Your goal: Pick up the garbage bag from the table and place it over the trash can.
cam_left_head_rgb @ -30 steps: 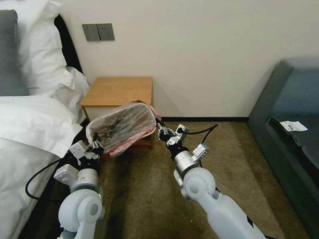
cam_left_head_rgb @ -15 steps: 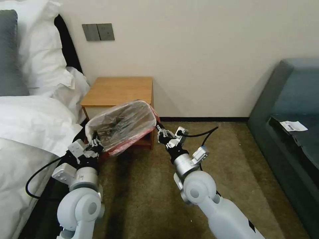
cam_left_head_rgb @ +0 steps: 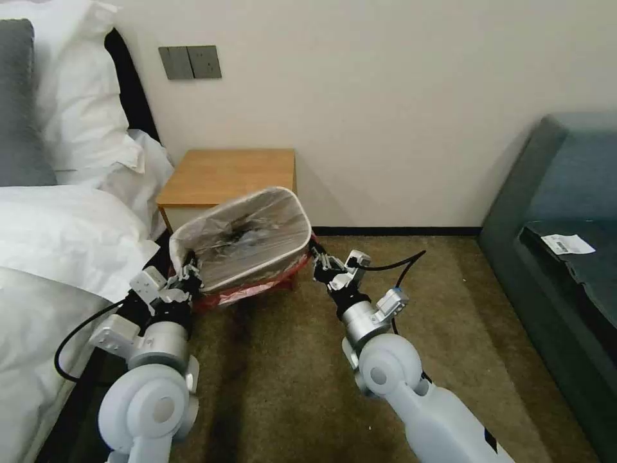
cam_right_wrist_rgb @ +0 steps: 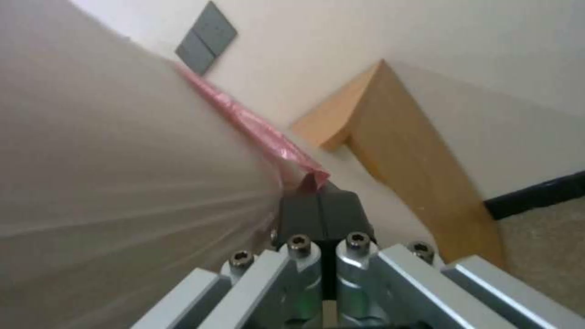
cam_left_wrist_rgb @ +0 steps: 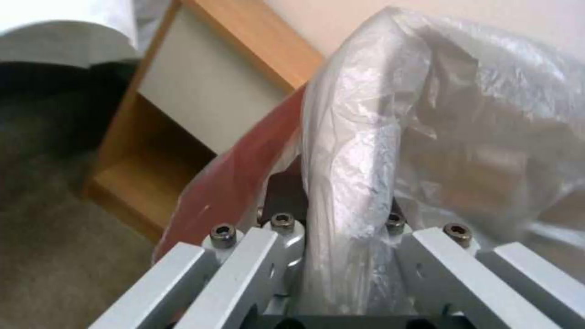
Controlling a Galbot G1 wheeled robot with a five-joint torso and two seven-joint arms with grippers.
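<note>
- In front of the bench (cam_left_head_rgb: 231,175), one garbage bag (cam_left_head_rgb: 247,238) hangs stretched between two claws, its mouth held wide and its red rim band hanging along the lower edge.
- The left claw (cam_left_head_rgb: 187,275) pinches the bag's rim at the end nearest the bed (cam_left_head_rgb: 58,257); in the left wrist view, gathered film (cam_left_wrist_rgb: 353,192) runs between the metal fingers (cam_left_wrist_rgb: 268,256), and the pad tips are covered by plastic.
- The right claw (cam_left_head_rgb: 319,258) is pressed together on the opposite end of the rim; in the right wrist view the two black pads (cam_right_wrist_rgb: 321,214) meet with a fold of the red band (cam_right_wrist_rgb: 311,180) caught at their tip.
- Hidden: the bag screens the bench's drawer front and most of its lower shelf in the head view. Whatever sits beneath the stretched film cannot be made out.
- Cut off: the bed, its pillows and the grey-blue sofa (cam_left_head_rgb: 565,257) run past the edges of the head view.
- Count: one bag, one bench, two arms, two wall plates (cam_left_head_rgb: 190,62) side by side, one white label (cam_left_head_rgb: 567,244) on the sofa.
- The bench top is bare wood; the bag does not touch it.
</note>
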